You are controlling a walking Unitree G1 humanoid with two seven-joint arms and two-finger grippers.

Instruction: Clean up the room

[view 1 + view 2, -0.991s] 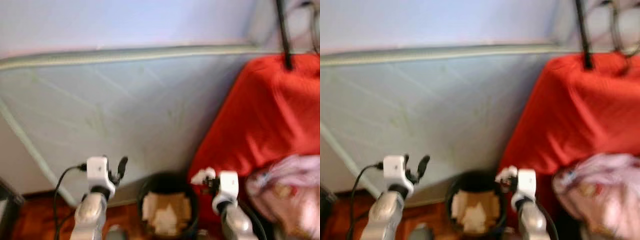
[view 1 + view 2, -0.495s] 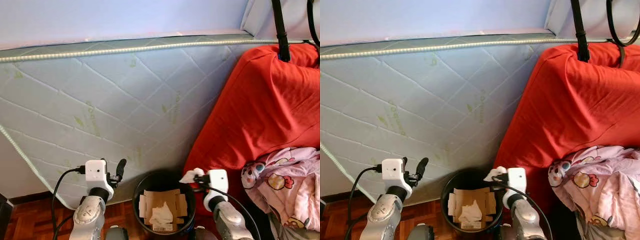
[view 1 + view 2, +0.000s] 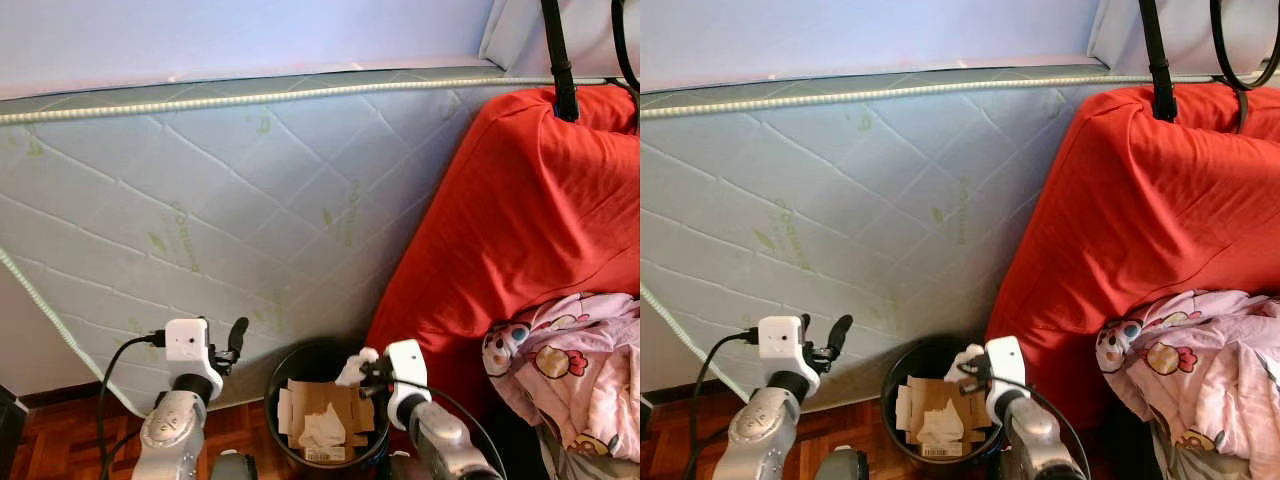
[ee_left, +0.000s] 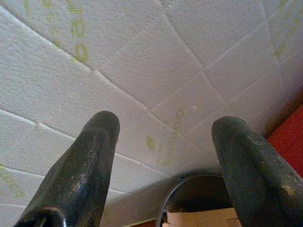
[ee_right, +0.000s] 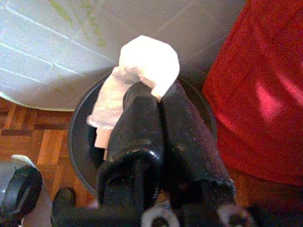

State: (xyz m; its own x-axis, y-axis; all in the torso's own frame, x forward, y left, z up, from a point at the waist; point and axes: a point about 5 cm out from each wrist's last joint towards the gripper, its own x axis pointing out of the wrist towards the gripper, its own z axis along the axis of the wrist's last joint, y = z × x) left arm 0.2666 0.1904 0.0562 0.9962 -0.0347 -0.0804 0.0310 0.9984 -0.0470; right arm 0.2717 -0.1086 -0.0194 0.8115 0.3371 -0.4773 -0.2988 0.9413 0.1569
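A black round waste bin [image 3: 283, 372] stands on the wood floor against a leaning mattress, holding flattened cardboard [image 3: 318, 402] and a crumpled tissue [image 3: 322, 430]. My right gripper [image 3: 358, 369] hangs over the bin's right side, shut on a white crumpled tissue [image 5: 142, 66] that sticks out past its fingertips. In the right wrist view the bin's opening lies directly beneath the held tissue. My left gripper [image 3: 232, 336] is raised left of the bin, open and empty, its fingers [image 4: 90, 161] facing the mattress.
A pale quilted mattress [image 3: 250, 210] leans against the wall behind the bin. A big red cushion [image 3: 510, 220] stands at the right, with a pink patterned blanket [image 3: 570, 370] below it. Wood floor [image 3: 60, 440] shows at the lower left.
My right gripper with the tissue has moved left, from the bin's right rim to over its opening. The blur of a second ago has cleared. The left arm barely moved.
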